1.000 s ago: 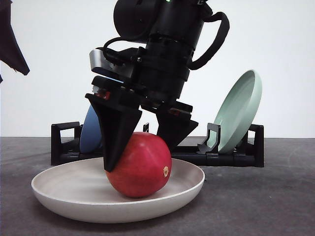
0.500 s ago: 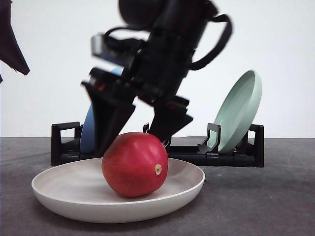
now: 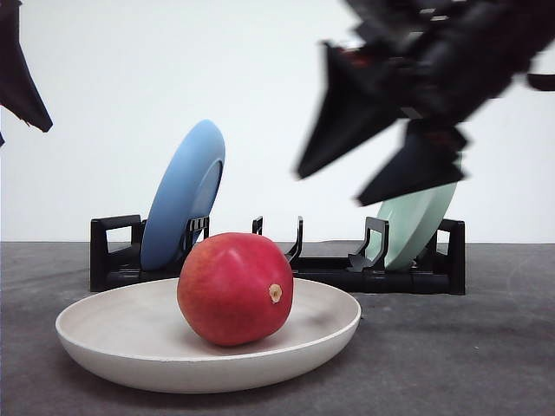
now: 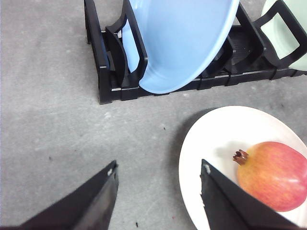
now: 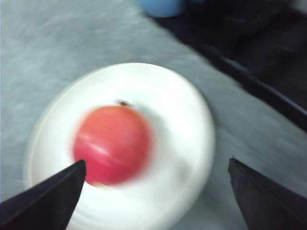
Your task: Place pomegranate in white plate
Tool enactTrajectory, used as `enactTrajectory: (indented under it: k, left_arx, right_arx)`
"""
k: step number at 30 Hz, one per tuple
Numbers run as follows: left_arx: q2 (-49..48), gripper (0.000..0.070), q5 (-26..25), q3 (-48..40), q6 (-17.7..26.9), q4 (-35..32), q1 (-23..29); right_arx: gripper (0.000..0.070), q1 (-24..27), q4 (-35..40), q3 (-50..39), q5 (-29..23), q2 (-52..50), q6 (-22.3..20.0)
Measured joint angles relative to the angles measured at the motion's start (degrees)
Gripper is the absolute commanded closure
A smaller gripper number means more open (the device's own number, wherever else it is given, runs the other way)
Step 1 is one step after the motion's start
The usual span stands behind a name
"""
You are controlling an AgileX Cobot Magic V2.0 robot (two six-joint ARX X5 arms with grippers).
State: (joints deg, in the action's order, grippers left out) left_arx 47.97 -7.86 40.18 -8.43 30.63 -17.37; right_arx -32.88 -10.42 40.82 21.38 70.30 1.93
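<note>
Front view: the blurred black right gripper (image 3: 368,182) hangs open and empty, up and right of the smooth red pomegranate (image 3: 234,289) resting in the wide cream plate (image 3: 130,351).

Left wrist view: the left gripper (image 4: 158,179) gapes beside the plate's rim.

Right wrist view: the fruit lies between the spread fingers (image 5: 43,199).

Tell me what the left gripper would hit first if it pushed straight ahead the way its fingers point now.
Probably the bare grey tabletop, just beside the wide off-white plate. The open left gripper aims between the black dish rack and that plate's rim, though depth is uncertain.
</note>
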Motion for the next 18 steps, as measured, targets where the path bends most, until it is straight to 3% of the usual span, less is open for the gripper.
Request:
enactTrajectory:
  k: [7, 11, 18]
  left_arx:
    - [0.0, 0.0387, 0.0, 0.0, -0.8, 0.0, 0.0]
    - [0.0, 0.0387, 0.0, 0.0, -2.2, 0.0, 0.0]
    - [0.0, 0.0387, 0.0, 0.0, -3.0, 0.3, 0.0]
  right_arx:
    - [0.0099, 13.1, -1.6, -8.7, 0.4, -10.3, 0.2]
    - [0.0099, 19.0, -1.9, -11.5, -0.8, -14.7, 2.9]
    - [0.0102, 21.3, -0.7, -11.7, -4.3, -17.3, 6.1]
